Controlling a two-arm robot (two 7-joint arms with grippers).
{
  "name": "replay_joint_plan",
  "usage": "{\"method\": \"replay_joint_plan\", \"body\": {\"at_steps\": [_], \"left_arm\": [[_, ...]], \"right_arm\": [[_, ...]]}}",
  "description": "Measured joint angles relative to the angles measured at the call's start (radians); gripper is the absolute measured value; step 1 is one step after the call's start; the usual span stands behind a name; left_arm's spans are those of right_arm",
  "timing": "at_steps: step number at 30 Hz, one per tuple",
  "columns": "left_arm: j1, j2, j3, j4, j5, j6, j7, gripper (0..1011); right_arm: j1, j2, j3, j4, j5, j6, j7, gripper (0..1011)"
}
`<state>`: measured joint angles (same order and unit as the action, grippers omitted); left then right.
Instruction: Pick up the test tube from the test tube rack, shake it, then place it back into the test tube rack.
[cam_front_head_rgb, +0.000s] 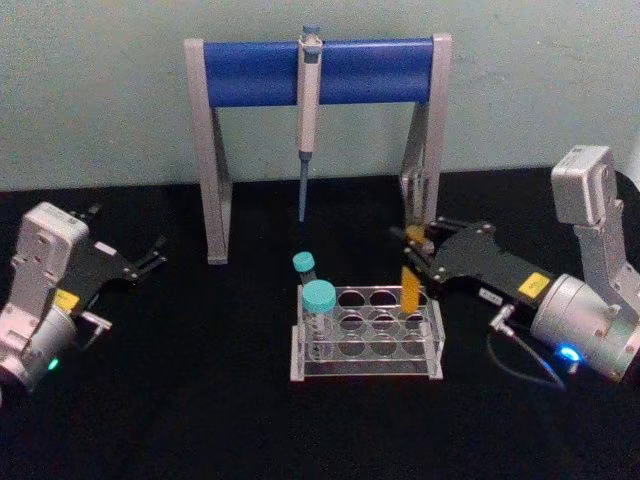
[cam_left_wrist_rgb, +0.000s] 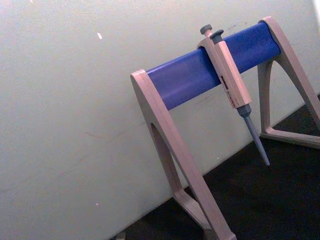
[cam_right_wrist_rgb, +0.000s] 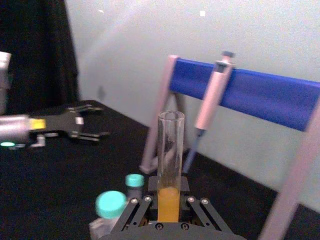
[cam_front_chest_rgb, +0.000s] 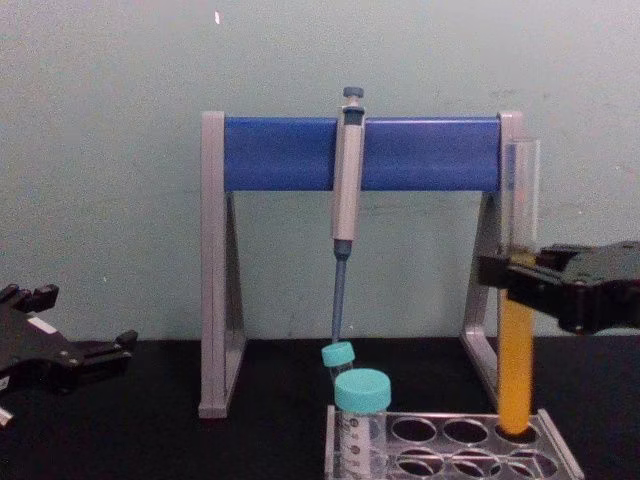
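The test tube (cam_front_chest_rgb: 517, 360) stands upright, clear glass with orange-yellow liquid in its lower half. Its bottom end sits in the back right hole of the test tube rack (cam_front_head_rgb: 365, 372). My right gripper (cam_front_head_rgb: 412, 250) is shut on the test tube around mid-height, reaching in from the right. The right wrist view shows the test tube (cam_right_wrist_rgb: 170, 165) rising between the fingers (cam_right_wrist_rgb: 134, 212). From the chest, the right gripper (cam_front_chest_rgb: 520, 278) clamps the glass at the top part of the liquid. My left gripper (cam_front_head_rgb: 150, 258) rests open at the far left, well away from the rack (cam_front_chest_rgb: 553, 440).
Two teal-capped vials (cam_front_head_rgb: 319, 295) (cam_front_head_rgb: 305, 262) stand in the rack's left holes. Behind the rack is a grey-and-blue pipette stand (cam_front_head_rgb: 250, 70) with a pipette (cam_front_head_rgb: 308, 100) hanging from its bar. The black table has free room in front and to the left.
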<state>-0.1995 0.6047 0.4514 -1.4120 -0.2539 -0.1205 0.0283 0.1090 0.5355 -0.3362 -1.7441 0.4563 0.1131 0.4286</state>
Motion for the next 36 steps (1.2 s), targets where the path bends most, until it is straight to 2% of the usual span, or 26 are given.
{"method": "replay_joint_plan", "body": {"at_steps": [7, 11, 15, 23, 36], "left_arm": [[0.0, 0.0, 0.0, 0.0, 0.0, 0.0, 0.0, 1001], [0.0, 0.0, 0.0, 0.0, 0.0, 0.0, 0.0, 1001], [0.0, 0.0, 0.0, 0.0, 0.0, 0.0, 0.0, 1001], [0.0, 0.0, 0.0, 0.0, 0.0, 0.0, 0.0, 1001], [0.0, 0.0, 0.0, 0.0, 0.0, 0.0, 0.0, 1001]], "right_arm": [[0.032, -0.017, -0.044, 0.018, 0.022, -0.009, 0.048, 225], [0.083, -0.048, -0.076, 0.072, 0.023, -0.035, 0.064, 225], [0.125, -0.08, -0.089, 0.124, 0.013, -0.062, 0.057, 225], [0.172, -0.119, -0.076, 0.198, -0.017, -0.091, 0.006, 225], [0.164, -0.125, -0.047, 0.207, -0.025, -0.09, -0.01, 225]]}}
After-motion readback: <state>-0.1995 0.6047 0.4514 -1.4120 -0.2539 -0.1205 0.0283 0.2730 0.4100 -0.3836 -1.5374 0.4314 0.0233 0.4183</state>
